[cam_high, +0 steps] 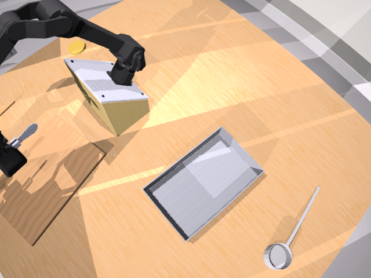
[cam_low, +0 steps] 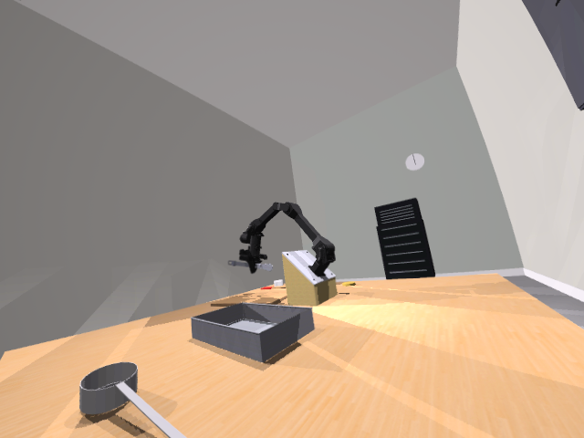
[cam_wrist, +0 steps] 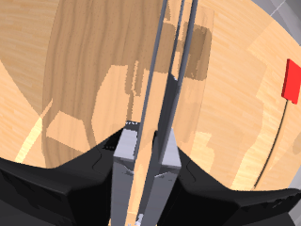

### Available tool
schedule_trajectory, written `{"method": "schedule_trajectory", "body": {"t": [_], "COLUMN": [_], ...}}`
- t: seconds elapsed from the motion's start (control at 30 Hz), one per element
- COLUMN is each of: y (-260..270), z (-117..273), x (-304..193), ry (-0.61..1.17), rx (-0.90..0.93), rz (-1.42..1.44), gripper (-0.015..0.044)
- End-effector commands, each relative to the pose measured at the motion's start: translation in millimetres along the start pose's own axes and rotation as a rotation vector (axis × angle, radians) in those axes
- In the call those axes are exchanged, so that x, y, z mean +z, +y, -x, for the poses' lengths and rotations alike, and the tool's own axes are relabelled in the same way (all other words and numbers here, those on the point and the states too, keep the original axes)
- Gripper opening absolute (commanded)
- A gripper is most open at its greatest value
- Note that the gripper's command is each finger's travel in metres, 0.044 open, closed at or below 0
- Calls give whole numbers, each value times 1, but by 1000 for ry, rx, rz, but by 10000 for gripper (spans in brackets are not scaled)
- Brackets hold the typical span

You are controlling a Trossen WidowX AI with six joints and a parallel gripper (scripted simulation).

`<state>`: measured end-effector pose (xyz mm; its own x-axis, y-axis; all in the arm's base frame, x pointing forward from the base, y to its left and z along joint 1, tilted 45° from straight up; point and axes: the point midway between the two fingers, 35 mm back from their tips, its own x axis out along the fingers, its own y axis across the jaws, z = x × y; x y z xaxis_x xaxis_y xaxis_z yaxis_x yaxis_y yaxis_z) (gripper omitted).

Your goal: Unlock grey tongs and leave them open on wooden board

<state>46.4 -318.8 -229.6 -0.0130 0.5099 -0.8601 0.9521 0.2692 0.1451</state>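
My gripper (cam_high: 13, 143) (cam_low: 254, 267) (cam_wrist: 142, 135) is shut on the grey tongs (cam_high: 28, 132) (cam_low: 265, 266) (cam_wrist: 170, 96). It holds them in the air over the wooden board (cam_high: 44, 209) (cam_low: 249, 300) (cam_wrist: 80, 47), roughly level in the exterior view. In the wrist view the two long arms of the tongs run forward from the fingers, close together with a narrow gap. One end of the tongs is cut off at the left edge in the top view. The lock state cannot be told. The roasting tin (cam_high: 185, 197) (cam_low: 226, 337) has nothing across it.
The arm stands on a wedge-shaped block (cam_high: 131, 116) (cam_low: 301, 285) beside the board. A long-handled round pan (cam_high: 277, 255) (cam_low: 108, 393) lies beyond the tin. A yellow disc (cam_high: 76, 47) (cam_low: 349, 284) lies behind the block. A red piece (cam_wrist: 292, 82) (cam_low: 266, 287) lies past the board.
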Motion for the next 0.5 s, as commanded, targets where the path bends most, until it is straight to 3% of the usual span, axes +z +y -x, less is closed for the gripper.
{"method": "schedule_trajectory", "body": {"t": [0.0,0.47], "y": [0,-2], "z": [6,0], "x": [5,4], "ry": [-66,-239], "rx": [4,8], "rz": [-1,-3], "gripper": [-150,-150]}}
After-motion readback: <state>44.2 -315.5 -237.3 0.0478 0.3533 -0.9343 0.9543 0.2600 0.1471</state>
